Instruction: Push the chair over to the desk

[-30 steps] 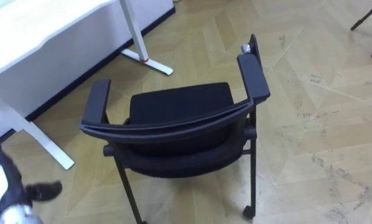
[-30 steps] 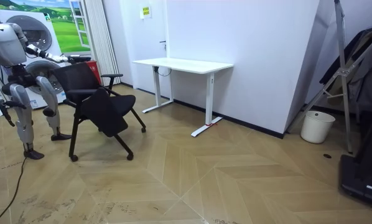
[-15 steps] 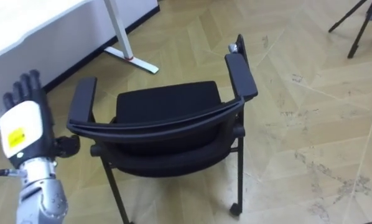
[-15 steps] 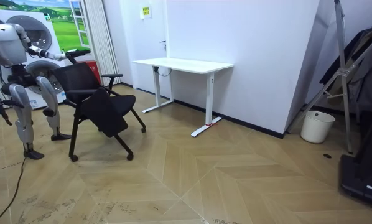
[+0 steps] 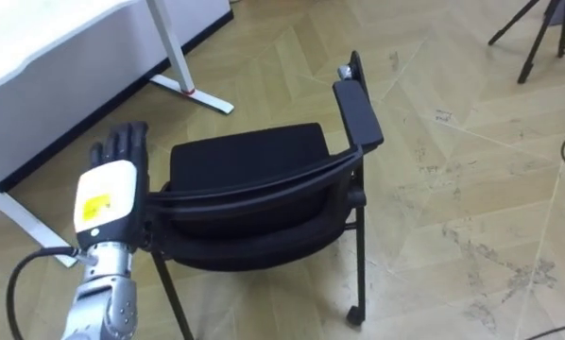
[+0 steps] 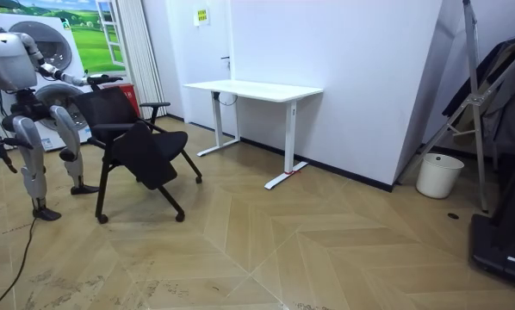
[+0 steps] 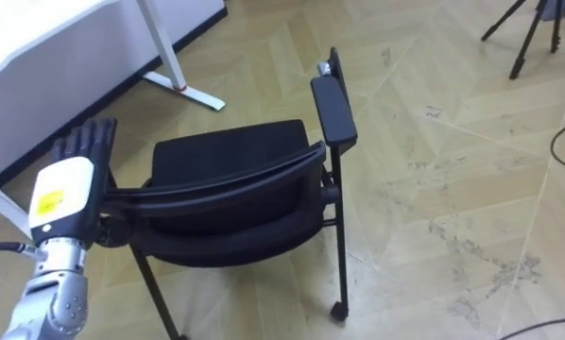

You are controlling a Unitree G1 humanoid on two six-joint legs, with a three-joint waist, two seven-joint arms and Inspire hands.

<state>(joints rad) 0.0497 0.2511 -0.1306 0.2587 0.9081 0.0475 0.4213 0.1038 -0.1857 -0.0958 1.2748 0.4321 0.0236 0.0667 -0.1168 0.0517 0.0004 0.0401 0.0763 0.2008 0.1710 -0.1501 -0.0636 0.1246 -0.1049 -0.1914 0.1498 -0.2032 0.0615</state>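
Observation:
A black chair (image 5: 245, 161) with armrests and castors stands on the wood floor, its curved backrest (image 5: 264, 184) nearest me and its seat facing away. My left hand (image 5: 108, 194) is raised at the backrest's left end, back of the hand toward me and fingers straight, covering the left armrest. I cannot tell whether it touches the chair. The right armrest (image 5: 358, 109) is free. In the room view I stand behind the chair (image 6: 137, 129) at the room view's left, one arm stretched over it. My right hand (image 6: 8, 159) hangs by my side, too small to read.
A white desk (image 5: 37, 38) stands ahead of the chair on my left, its foot (image 5: 193, 92) on the floor close to the seat. Tripod legs (image 5: 538, 38) show at the far right. By the wall in the room view stands a white bin (image 6: 438, 175).
My left hand has risen from the lower left up to the left end of the backrest. The eye view has shifted. The chair stays put in the room view.

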